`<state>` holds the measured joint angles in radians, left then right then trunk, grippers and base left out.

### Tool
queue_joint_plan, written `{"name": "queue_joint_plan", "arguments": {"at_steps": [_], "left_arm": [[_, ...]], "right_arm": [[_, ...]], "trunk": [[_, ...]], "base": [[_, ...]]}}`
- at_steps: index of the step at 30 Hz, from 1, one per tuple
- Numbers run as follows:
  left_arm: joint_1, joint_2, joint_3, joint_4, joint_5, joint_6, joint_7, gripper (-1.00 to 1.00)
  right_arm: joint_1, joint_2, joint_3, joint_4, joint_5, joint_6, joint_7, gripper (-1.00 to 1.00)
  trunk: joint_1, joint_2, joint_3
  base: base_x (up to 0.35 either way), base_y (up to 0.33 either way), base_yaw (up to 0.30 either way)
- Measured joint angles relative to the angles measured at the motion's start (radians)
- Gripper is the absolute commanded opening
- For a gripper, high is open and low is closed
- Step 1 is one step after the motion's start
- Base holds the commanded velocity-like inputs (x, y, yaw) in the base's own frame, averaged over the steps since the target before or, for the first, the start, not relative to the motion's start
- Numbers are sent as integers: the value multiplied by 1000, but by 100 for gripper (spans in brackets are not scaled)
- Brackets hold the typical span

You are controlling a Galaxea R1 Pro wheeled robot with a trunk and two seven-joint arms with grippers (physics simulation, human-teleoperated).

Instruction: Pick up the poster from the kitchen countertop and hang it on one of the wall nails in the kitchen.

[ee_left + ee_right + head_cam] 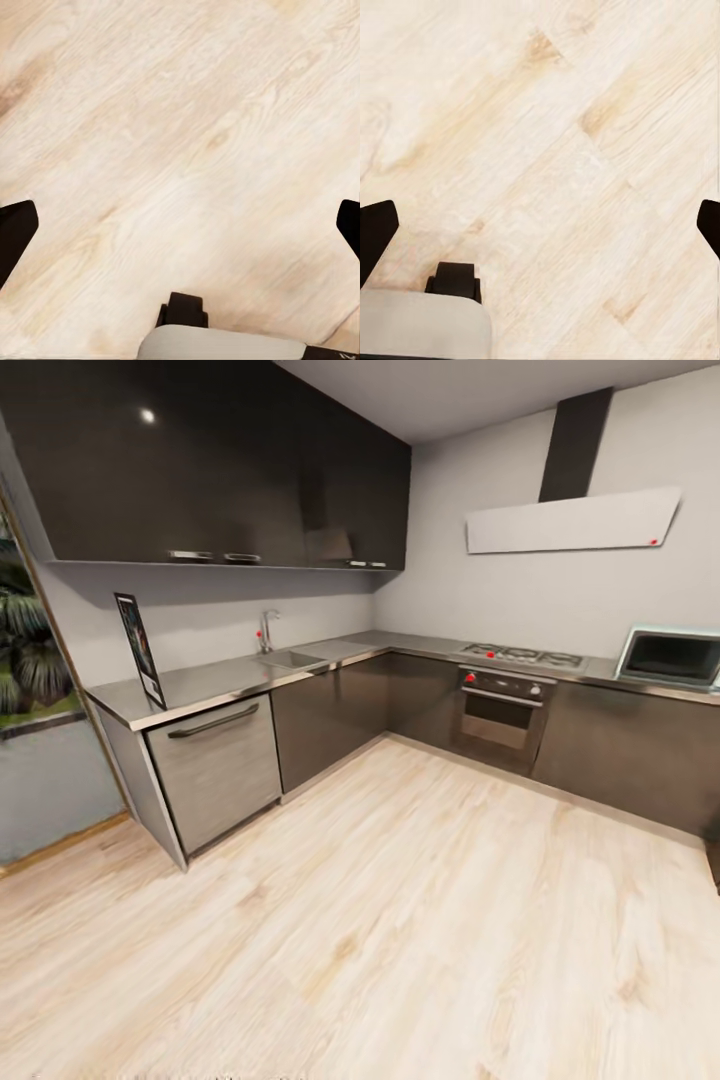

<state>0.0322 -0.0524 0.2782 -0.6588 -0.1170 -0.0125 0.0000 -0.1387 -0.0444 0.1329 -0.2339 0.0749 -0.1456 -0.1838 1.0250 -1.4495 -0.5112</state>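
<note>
**Poster upright at the counter's left end, open floor in between**

From the head camera I see the poster (140, 648) standing upright on the far left end of the counter (215, 682), turned nearly edge-on to me and well forward of the light-grey wall behind it. Below that end sits a pale grey cabinet front with a dark bar handle (214, 721). Further right along the same run are the inset sink (291, 658) and the chrome tap (266, 630), then the corner where the counter turns. On the right-hand run I make out the hob (523, 655), the oven (502, 717) beneath it and a microwave (672, 657) at the far right. Dark wall cabinets (220, 465) hang over the left run, above the poster; an extractor hood (572, 520) hangs over the hob. I cannot pick out any nail on the walls at this size.

Light wooden floor (400, 920) lies bare between me and the cabinets.

Both wrist cameras look down at the floorboards. The left tool (180, 229) has its dark fingertips (15, 232) spread wide with nothing between them; the right tool (540, 229) is likewise wide apart and holding nothing.
</note>
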Motion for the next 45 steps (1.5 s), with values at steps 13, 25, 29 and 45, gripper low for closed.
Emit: {"name": "queue_joint_plan", "arguments": {"at_steps": [13,25,29,45], "left_arm": [[0,0,38,-1,0,-1,-1,100],[0,0,39,-2,0,0,-1,100],[0,0,40,-2,0,0,0,100],[0,0,78,-3,0,0,-1,100]], "right_arm": [[0,2,1,0,0,2,-42,100],[0,2,2,0,0,1,-43,100],[0,2,1,0,0,1,-45,100],[0,2,2,0,0,1,-45,100]], "trunk": [[0,0,-1],[0,0,-4],[0,0,-6],[0,0,-12]], "base": [[-15,52,238],[-88,-155,208],[-11,-20,268],[-1,206,271]]}}
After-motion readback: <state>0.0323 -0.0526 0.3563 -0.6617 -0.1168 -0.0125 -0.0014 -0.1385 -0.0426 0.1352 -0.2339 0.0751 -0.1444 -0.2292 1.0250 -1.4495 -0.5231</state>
